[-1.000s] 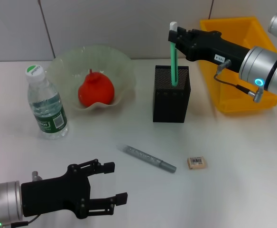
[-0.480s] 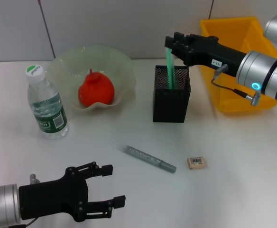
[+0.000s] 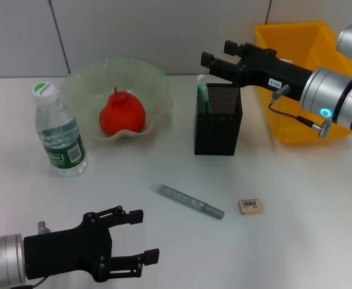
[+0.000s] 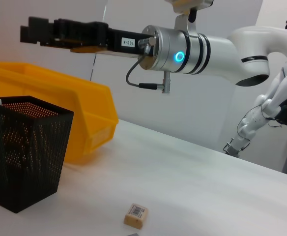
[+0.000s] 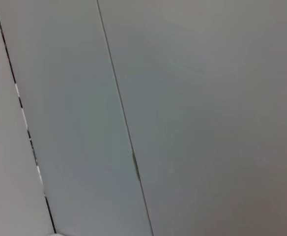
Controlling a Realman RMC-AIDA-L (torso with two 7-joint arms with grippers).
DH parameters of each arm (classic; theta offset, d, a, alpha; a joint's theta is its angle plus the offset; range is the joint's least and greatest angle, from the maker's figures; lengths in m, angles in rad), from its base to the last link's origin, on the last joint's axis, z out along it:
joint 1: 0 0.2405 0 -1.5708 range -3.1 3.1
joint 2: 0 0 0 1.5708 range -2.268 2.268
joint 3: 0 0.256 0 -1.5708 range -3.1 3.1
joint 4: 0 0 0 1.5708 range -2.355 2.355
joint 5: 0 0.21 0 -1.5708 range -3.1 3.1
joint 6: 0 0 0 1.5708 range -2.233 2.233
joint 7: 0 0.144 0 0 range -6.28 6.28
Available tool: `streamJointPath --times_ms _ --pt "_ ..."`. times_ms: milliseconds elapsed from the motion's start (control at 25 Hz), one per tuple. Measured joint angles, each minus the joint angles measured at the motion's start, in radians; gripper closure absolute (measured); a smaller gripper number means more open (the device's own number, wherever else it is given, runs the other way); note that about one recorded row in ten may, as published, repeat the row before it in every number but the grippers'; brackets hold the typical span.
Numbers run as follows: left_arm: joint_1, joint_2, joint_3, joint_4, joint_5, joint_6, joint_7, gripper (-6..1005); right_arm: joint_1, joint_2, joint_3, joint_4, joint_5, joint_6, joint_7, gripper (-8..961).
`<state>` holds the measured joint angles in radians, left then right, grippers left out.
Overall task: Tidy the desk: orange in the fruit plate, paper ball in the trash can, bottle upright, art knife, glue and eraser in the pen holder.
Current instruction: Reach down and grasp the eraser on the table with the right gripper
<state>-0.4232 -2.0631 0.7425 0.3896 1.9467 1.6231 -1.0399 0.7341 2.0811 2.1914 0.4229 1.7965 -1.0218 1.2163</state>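
The orange lies in the wavy pale-green glass plate, and the bottle stands upright with its cap on. A green stick with a white cap stands in the black mesh holder. The right tool hangs just above the holder, open and empty. Left on the white table are a grey metallic pen-shaped thing, probably the knife, and the small beige eraser. The left tool waits near the front edge, open and empty. I cannot see the paper ball; the yellow plastic bin is behind.
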Motion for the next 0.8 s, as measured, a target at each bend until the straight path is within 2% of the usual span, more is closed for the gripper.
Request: streamJointPath --times_ms 240,520,640,800 --pt "0.001 0.0 0.0 0.0 0.001 0.0 0.001 139 -0.042 0.0 0.001 0.054 0.076 -0.1 0.002 223" --pt "0.005 0.0 -0.002 0.0 0.002 -0.004 0.001 139 -0.111 -0.006 0.001 0.22 0.139 -0.362 0.113 224" --pt "0.006 0.0 -0.004 0.0 0.002 -0.005 0.002 139 -0.106 -0.012 0.0 0.308 0.066 -0.419 0.22 225" --pt "0.008 0.0 -0.008 0.0 0.002 -0.006 0.001 138 -0.066 -0.022 -0.045 0.458 -0.148 -0.429 0.43 226"
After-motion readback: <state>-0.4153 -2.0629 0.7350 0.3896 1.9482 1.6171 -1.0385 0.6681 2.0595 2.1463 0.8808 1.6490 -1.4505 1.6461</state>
